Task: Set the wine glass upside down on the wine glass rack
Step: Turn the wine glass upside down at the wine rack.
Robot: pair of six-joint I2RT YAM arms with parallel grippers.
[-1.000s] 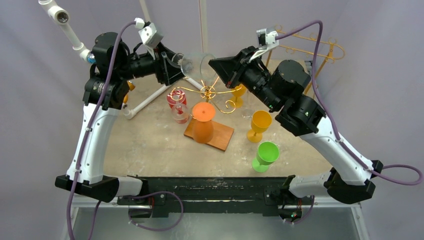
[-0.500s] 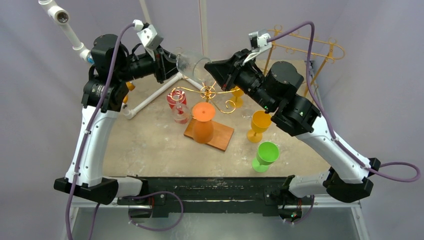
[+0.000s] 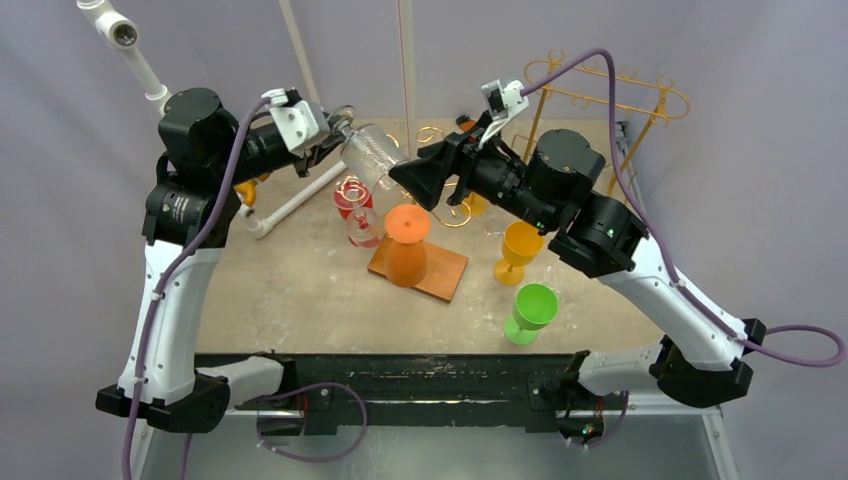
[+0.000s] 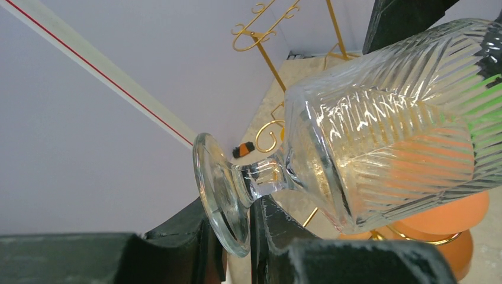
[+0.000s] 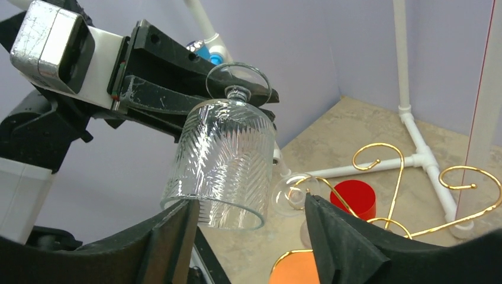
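Purple walls (image 3: 60, 250) close in behind the beige desk (image 3: 300, 290). Your left claw (image 3: 335, 125) is clamped on the stem of the clear wine glass (image 3: 368, 152), right by its foot. The glass hangs in the air just left of the gold rack (image 3: 461, 214), foot up, rim tilted toward it. Your right claw (image 3: 405, 180) stands open, fingers spread either side of that rim; whether they touch it, I cannot tell.
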